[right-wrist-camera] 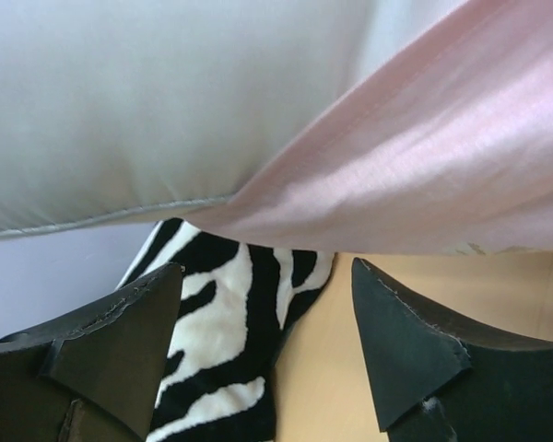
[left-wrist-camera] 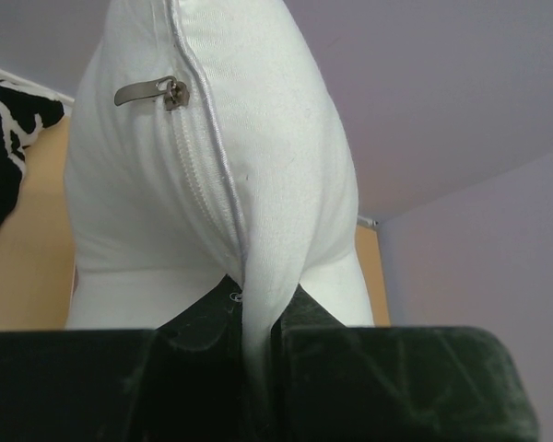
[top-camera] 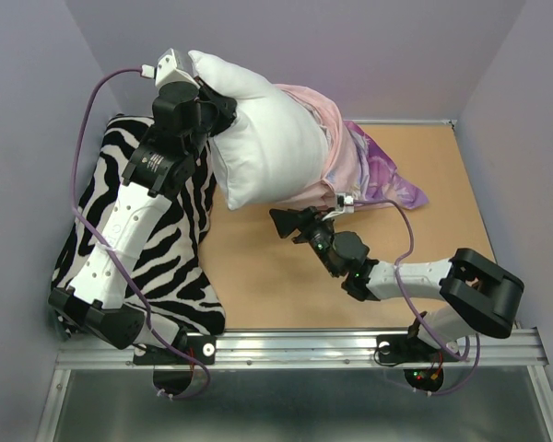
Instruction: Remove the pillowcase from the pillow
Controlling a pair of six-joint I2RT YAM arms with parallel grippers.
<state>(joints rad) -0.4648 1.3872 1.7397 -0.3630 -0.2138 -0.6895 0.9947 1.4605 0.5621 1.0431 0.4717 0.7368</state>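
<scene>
The plump white pillow (top-camera: 263, 138) hangs in the air at the back, most of it bare. My left gripper (top-camera: 214, 112) is shut on its left corner; the left wrist view shows the white fabric (left-wrist-camera: 249, 276) pinched between the fingers, with a zipper pull (left-wrist-camera: 152, 90) above. The pink-and-purple pillowcase (top-camera: 369, 175) still covers the pillow's right end and trails onto the table. My right gripper (top-camera: 290, 224) is open and empty, just below the pillow's lower edge. In the right wrist view the pale pink case (right-wrist-camera: 424, 175) and the pillow (right-wrist-camera: 147, 101) hang above the open fingers (right-wrist-camera: 111, 331).
A black-and-white zebra-striped cushion (top-camera: 170, 249) lies on the left of the wooden table (top-camera: 276, 276), under my left arm. Purple walls close in the left, back and right. A metal rail (top-camera: 350, 345) runs along the near edge.
</scene>
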